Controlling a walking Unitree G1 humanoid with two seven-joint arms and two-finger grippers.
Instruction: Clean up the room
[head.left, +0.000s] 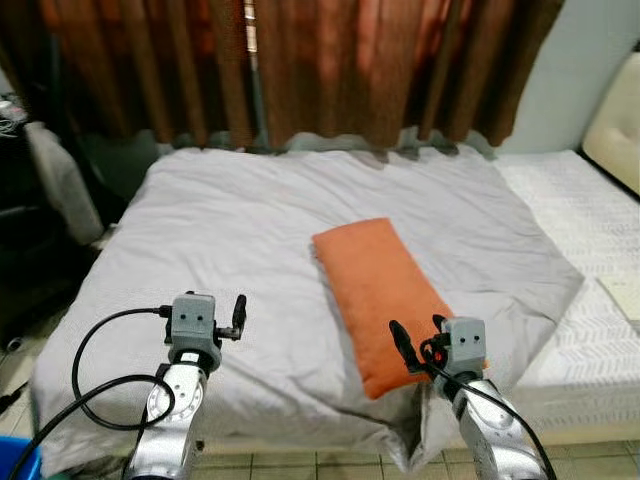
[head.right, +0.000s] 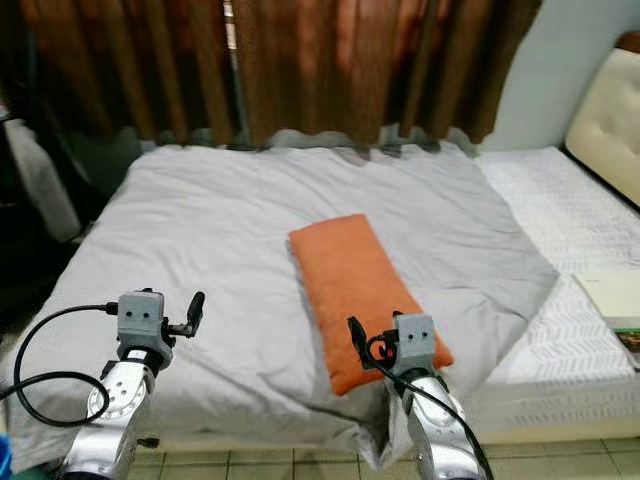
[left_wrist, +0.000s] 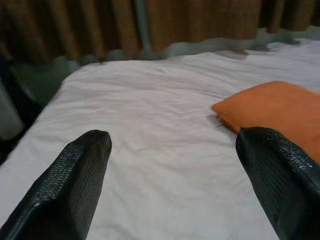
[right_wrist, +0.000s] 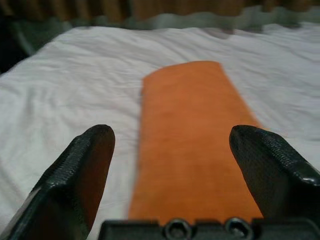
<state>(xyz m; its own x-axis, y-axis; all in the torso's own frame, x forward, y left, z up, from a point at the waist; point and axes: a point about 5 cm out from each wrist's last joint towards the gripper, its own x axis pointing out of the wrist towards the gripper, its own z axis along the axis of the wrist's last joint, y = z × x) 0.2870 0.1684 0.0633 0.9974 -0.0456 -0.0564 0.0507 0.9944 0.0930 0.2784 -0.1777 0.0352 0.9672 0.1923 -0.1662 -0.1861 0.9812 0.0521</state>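
A: Surface?
B: One bed (head.left: 560, 330), white mattress, bare along the robot's right. One grey sheet (head.left: 230, 240), wrinkled, spread over most of the bed, its near edge hanging toward the tiled floor (head.left: 300, 465).

A: Items on it?
B: One orange pillow (head.left: 385, 300), oblong, flat on the sheet right of centre, lying at a slant, near end close to the bed's front edge. One pale flat item (head.right: 612, 297) at the mattress's right edge; kind not clear.

A: Room?
B: Brown curtains (head.left: 330, 70) across the back wall. Pale wall (head.left: 585, 70) at right. Cream padded headboard (head.left: 615, 135) at far right. Dark clutter (head.left: 30, 230) left of the bed, not legible. Blue object (head.left: 15, 462) at the lower left corner, on the floor.

A: Pincers?
B: Left pincer (left_wrist: 172, 165), fingers spread, over the sheet at the bed's front left, holding nothing; pillow off to its right. Right pincer (right_wrist: 172, 160), fingers spread, at the pillow's near end, pillow lying between the two fingers' lines, not pinched.
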